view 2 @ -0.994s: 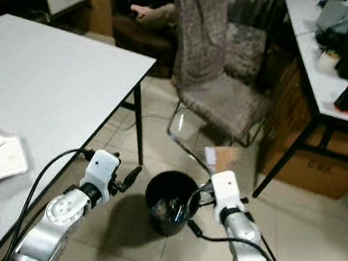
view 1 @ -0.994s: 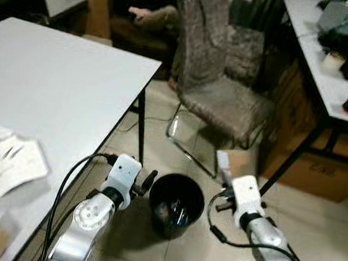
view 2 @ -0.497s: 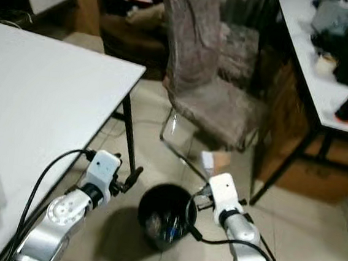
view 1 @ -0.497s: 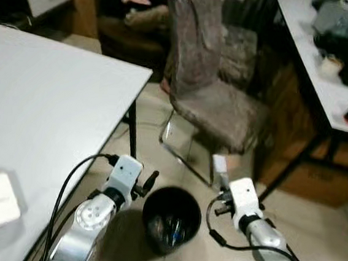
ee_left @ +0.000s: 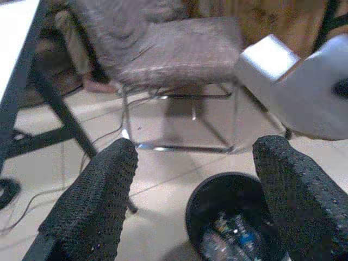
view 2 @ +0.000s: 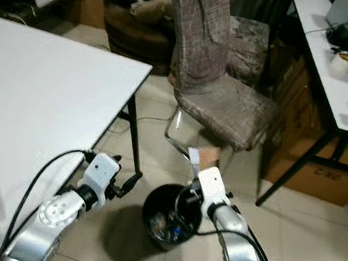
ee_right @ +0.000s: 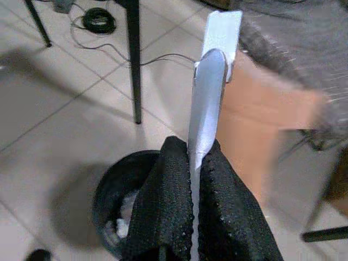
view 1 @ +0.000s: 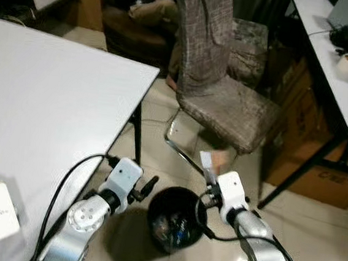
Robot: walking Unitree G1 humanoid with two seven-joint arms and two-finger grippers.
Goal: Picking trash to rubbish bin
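Left eye view: a bent piece of white-and-brown cardboard is held up by the right gripper, just past the far rim of the black bin. If it is let go too soon, it could fall onto the floor.

Left wrist view: the left gripper is spread wide and holds nothing.

Right wrist view: the cardboard is pinched tight between the fingers. No writing can be read on it.
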